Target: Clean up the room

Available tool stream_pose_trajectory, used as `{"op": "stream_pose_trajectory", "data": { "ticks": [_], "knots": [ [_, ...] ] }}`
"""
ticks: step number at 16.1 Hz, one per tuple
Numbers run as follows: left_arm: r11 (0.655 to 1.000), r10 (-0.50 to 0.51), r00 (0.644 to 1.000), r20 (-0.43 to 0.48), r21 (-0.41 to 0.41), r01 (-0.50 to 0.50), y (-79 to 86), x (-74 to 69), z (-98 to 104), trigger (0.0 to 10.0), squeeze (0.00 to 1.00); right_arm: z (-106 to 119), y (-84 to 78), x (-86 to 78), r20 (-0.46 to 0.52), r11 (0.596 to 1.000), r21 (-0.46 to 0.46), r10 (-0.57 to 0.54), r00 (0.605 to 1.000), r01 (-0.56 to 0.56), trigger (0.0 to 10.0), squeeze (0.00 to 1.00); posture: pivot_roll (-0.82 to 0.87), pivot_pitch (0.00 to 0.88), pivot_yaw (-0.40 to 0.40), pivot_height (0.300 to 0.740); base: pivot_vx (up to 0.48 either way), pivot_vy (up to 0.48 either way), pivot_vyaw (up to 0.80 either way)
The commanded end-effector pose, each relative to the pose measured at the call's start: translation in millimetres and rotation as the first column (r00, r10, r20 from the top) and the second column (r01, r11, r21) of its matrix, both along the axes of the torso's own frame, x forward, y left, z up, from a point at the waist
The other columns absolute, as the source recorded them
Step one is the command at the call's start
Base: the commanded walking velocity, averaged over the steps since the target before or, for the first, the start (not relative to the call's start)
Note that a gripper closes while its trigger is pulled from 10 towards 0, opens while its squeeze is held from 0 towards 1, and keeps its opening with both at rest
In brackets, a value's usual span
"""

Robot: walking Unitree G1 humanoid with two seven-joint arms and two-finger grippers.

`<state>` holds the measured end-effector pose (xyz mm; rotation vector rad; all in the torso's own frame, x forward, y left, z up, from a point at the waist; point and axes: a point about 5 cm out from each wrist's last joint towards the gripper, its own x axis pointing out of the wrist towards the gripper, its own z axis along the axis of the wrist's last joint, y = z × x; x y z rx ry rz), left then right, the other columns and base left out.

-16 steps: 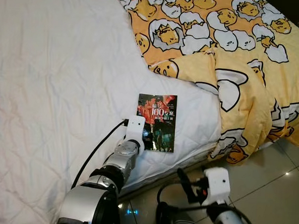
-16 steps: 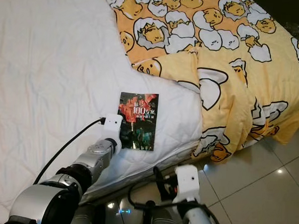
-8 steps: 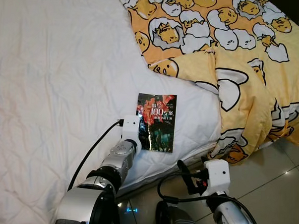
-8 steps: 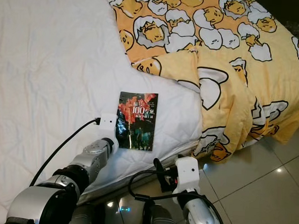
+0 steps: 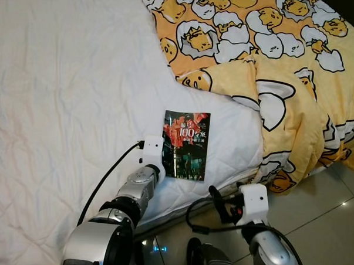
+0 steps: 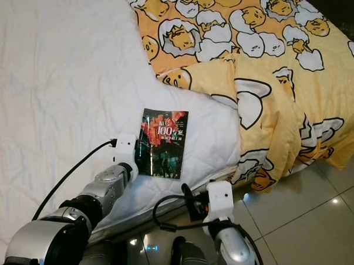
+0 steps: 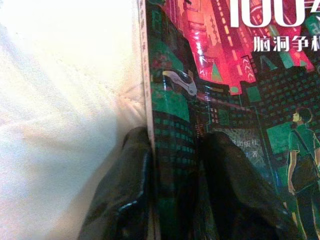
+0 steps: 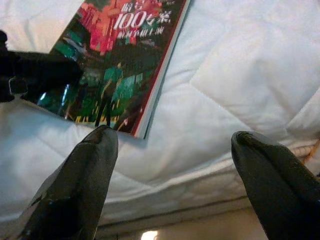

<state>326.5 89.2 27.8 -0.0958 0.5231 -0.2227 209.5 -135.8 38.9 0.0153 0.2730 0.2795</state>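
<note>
Right tool (image 5: pixel 216 200) has shifted slightly; yellow duvet (image 5: pixel 274 66) beside book (image 5: pixel 187 143).

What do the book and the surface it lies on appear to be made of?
Book: paper with a glossy, likely laminated cover; glare streaks cross its print. Left gripper has its jaws closed on the cover's edge. Bed surface: white quilted fabric, matte, with stitched seams and soft wrinkles, probably cotton or polyester.

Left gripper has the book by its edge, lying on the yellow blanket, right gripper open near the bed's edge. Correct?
Not quite. The book lies on the white sheet, not the blanket, as the left eye view shows. The left gripper does grip its edge; the right gripper is open.
</note>
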Motion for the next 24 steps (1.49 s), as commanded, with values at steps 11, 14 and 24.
{"op": "stream_pose_trajectory", "data": {
  "ticks": [11,14,24],
  "knots": [
    [0.986,-0.026,0.87,0.493,0.155,-0.059,61.0,23.3,63,1.9,0.0,19,-32.6,76.7,0.13,0.986,0.054,-0.161,0.978,0.155,10.0,0.0,0.06,0.0,-0.032,0.74,0.0,0.0,0.0],
    [0.962,0.142,0.815,0.562,0.116,-0.248,81.1,6.1,67,10.0,0.0,28,-39.5,94.7,0.151,0.988,0.04,-0.156,0.976,0.152,10.0,0.0,0.08,0.0,-0.046,0.74,0.0,0.0,0.21],
    [0.94,0.164,0.851,0.499,0.183,-0.288,68.5,-6.3,49,10.0,0.0,18,-17.4,93.0,0.153,0.997,0.074,-0.016,0.988,0.004,10.0,0.0,0.1,0.0,-0.074,0.74,0.0,0.0,0.51]
  ]
}}
